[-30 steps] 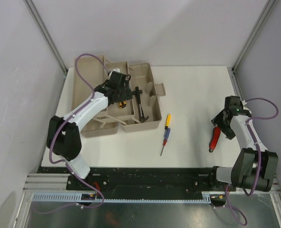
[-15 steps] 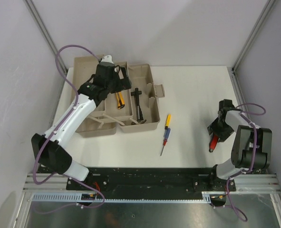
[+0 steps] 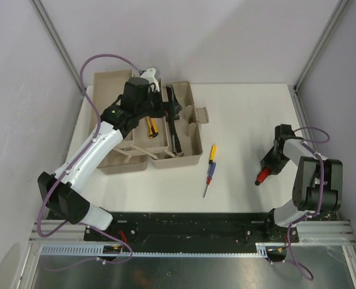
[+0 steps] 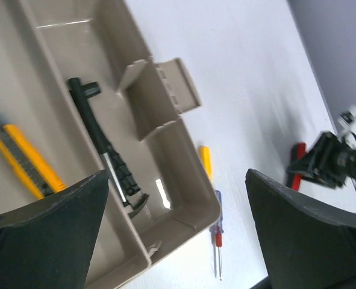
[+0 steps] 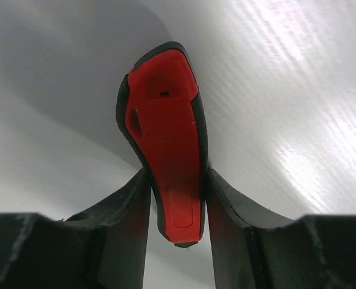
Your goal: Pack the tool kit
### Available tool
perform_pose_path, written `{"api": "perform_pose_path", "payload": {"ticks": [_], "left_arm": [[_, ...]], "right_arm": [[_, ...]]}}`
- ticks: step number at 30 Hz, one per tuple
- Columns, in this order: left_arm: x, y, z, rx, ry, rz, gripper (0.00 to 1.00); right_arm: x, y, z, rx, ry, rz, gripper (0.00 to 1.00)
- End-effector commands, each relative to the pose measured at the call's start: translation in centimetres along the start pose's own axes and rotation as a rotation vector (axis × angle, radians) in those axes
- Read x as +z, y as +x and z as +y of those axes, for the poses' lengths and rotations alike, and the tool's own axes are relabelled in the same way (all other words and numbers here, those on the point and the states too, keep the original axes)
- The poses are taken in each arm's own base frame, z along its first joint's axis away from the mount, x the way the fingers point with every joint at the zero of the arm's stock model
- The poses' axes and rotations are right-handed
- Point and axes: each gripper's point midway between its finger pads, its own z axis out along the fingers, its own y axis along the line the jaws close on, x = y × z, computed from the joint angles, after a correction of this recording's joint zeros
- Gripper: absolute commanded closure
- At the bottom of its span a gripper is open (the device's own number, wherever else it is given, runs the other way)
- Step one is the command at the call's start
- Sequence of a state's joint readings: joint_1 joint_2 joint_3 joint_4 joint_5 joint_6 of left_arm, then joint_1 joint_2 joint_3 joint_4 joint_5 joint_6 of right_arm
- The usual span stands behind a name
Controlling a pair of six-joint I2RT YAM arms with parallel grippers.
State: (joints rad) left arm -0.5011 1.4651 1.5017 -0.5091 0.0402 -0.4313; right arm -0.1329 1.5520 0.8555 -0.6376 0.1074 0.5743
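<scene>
The beige toolbox (image 3: 193, 158) lies open at the table's back left. Inside it lie a black hammer (image 3: 176, 137) and a yellow-handled tool (image 3: 152, 125). My left gripper (image 3: 170, 107) hovers open above the box's right compartment, holding nothing. The left wrist view shows the box wall (image 4: 193, 198), hammer (image 4: 102, 150) and screwdrivers (image 4: 214, 211) between my wide-open gripper (image 4: 178, 241). A yellow-handled screwdriver (image 3: 209, 168) and a blue-and-red-handled one lie on the table right of the box. My right gripper (image 3: 273, 161) (image 5: 178, 211) is shut on the red-handled tool (image 3: 262, 176) (image 5: 168, 144) at table level.
A fold-out tray flap (image 3: 199, 113) sticks out from the box's right side. Metal frame posts (image 3: 57, 42) stand at the back corners. The white table (image 3: 244, 120) spreads between the box and the right arm.
My left gripper has risen and swung right over the box's right compartment. My right gripper has closed on the red-handled tool, and the tool's free end has swung left.
</scene>
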Motion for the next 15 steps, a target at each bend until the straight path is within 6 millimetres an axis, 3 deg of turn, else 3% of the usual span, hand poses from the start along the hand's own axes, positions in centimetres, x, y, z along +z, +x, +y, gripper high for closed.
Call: {"api": "perform_pose_path", "payload": {"ticks": [1,6,15], "left_arm": [[-0.7,-0.9,-4.8,0.103,0.188,-0.032,0.01],[0.3,1.4,-7.9,0.100,0.309,0.039,0.01],[2.2,6.1,-12.5,0.083,0.442,0.171,0.01]], "right_arm": [[-0.7,0.6,3.8,-0.064,-0.173,0.004,0.85],[-4.8,0.4,8.9,-0.110,-0.471,-0.018,0.87],[-16.1,0.1,16.6,-0.147,-0.942,-0.100,0.88]]}}
